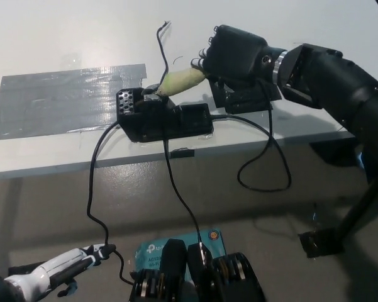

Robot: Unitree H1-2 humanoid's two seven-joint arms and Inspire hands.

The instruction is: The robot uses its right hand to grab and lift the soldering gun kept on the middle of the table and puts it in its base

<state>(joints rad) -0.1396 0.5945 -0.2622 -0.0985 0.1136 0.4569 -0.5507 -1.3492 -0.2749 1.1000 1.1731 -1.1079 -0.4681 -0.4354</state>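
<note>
Grip: right robot hand (236, 51) clamped on soldering gun (179, 81), tip at base (163, 116) by counter (63, 38) front edge | left robot hand (60, 272) cut off, grip unclear | teal box (152, 252) lettering partly readable

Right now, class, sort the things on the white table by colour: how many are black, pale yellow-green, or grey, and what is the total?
Black: 2, the soldering station and the base under the right hand
Pale yellow-green: 1, the soldering gun
Grey: 1, the tape patch
Total: 4
</note>
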